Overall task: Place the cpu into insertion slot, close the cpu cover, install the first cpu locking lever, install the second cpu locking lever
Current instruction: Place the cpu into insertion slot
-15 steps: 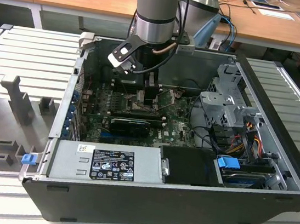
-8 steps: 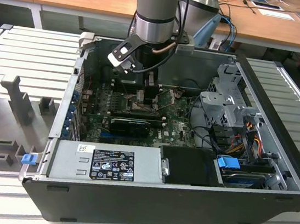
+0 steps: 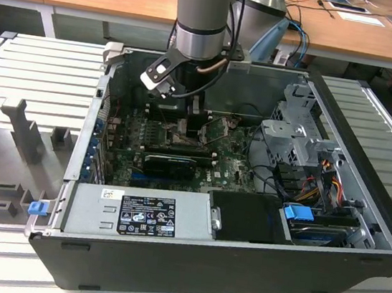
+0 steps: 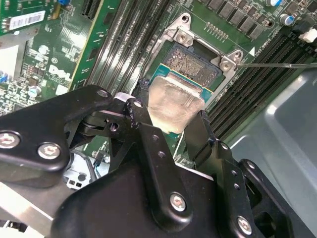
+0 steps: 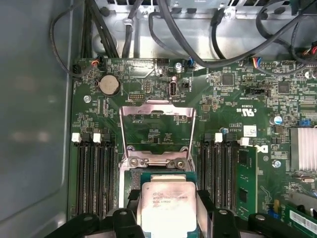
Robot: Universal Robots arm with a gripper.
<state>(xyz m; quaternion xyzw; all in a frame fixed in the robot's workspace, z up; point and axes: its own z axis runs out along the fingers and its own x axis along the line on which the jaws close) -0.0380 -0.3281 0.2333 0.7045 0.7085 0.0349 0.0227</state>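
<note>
While the robot arm [image 3: 202,17] reaches down into an open computer case [image 3: 202,263] lying on a grey slatted counter [image 3: 373,119], the work goes on over the green motherboard [image 3: 229,169] inside it.

In the first wrist view the cpu cover [image 5: 133,111], a thin silvery frame with a large window, is swung open and lies away from the socket, on the far side from the gripper. In the second wrist view the insertion slot [image 4: 193,64] is exposed, and part of its grey-gold pin field is uncovered.

The gripper [image 4: 171,116] is clenched on the cpu [image 4: 173,101]. One black finger [image 4: 148,139] presses on each of two opposite edges, and the pale silver face is turned towards the camera.

The cpu lies directly between the fingers and hangs over the near part of the slot. The bare pins extend beyond its far edge, away from the open cover. Its edges look roughly parallel to the slot's frame. Whether it already touches the pins cannot be told. The placing step looks under way and not finished.
</note>
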